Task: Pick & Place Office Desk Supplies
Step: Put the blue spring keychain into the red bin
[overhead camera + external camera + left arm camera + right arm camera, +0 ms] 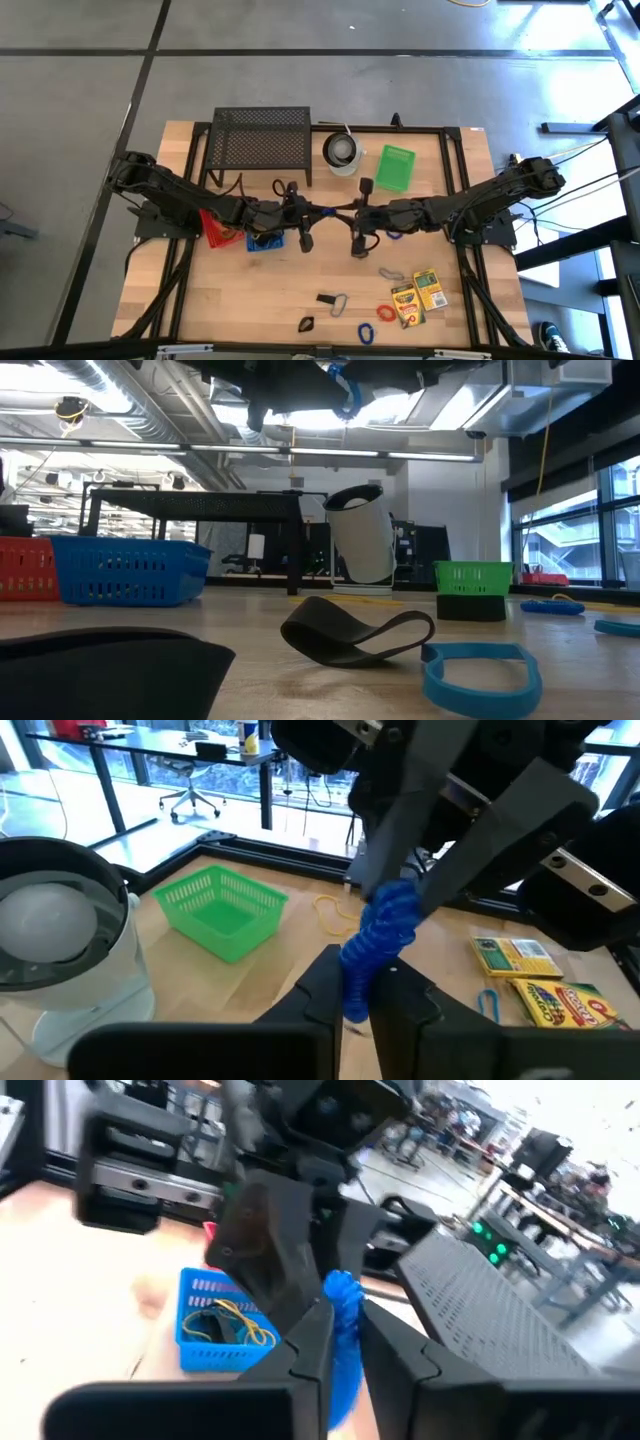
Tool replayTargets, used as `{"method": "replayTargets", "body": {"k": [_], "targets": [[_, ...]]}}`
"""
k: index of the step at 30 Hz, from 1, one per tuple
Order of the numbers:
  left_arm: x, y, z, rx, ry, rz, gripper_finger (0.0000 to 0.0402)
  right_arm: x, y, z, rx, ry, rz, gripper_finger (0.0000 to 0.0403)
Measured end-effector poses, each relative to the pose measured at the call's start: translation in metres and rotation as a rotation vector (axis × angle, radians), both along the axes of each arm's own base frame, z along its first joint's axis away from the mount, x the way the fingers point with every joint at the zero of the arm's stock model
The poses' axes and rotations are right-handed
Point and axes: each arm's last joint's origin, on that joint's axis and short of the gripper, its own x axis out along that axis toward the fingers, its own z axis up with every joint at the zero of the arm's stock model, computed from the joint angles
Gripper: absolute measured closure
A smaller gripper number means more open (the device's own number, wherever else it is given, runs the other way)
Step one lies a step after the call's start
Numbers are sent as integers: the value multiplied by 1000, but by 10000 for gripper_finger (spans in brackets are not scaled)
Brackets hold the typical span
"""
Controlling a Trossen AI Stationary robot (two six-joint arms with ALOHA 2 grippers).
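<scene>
Both grippers meet high over the table's middle, left gripper and right gripper, the left shut on one twisted blue rubber band, the right opening to let it go. In the low view the band hangs high above the table. Two crayon boxes lie flat near the right near corner. Around them lie a red band, a blue band, grey bands and black bands. Another blue band lies under the right arm. My left gripper pinches the lower end of the twisted blue band between its two fingers, coming level from the table's left. The band is lifted clear of the table. My right gripper is letting go of the band's other end between its two fingers, coming level from the table's right. Its fingers face my left gripper closely.
A black mesh rack, a white cup and a green basket stand along the far side. A blue basket holding yellow bands and a red basket sit under the left arm. A black band lies near the low camera.
</scene>
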Motion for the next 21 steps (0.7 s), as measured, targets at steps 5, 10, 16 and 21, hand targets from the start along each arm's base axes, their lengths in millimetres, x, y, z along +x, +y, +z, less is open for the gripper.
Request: {"method": "replayTargets", "body": {"k": [5, 10, 16, 21], "targets": [[0, 0, 0, 1, 2, 9, 378, -3, -2, 0, -9, 27, -57, 292], [-4, 2, 0, -15, 32, 39, 377, -16, 1, 6, 10, 54, -108, 226], [-33, 10, 4, -46, 195, 150, 376, -39, 6, 11, 70, 137, -109, 184], [-81, 14, 11, -163, 376, 226, 375, -48, 10, 7, 141, 192, -124, 181]]}}
